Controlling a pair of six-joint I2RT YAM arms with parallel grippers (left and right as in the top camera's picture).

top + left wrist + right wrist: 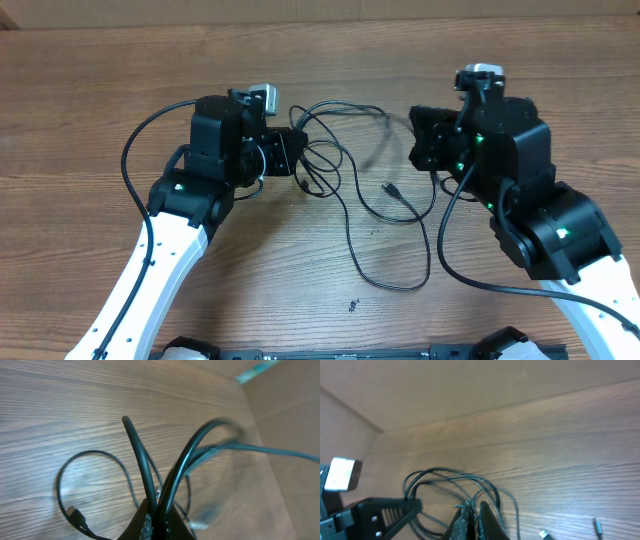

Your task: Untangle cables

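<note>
Pinching the cables from both sides, the two arms face each other across the middle of the bench, nearer its far edge than its near one. The left gripper has its fingers pressed together on a bundle of strands; in the left wrist view several black cords rise out from between the closed fingertips and fan apart, one curving round in a wide loop on the wood to a black plug. The right gripper is likewise clamped on cable: its wrist view shows the fingers together, with thin strands arching away from their tips toward the left gripper. Between the two grippers the cords form a tangle of overlapping loops, lifted at the ends where they are held. From that tangle one long strand runs down toward the near edge of the bench, bends round and climbs back up toward the right gripper. A loose plug end lies on the wood inside this loop, apart from both grippers. A silver-tipped plug rests on the bench well below the right fingers.
</note>
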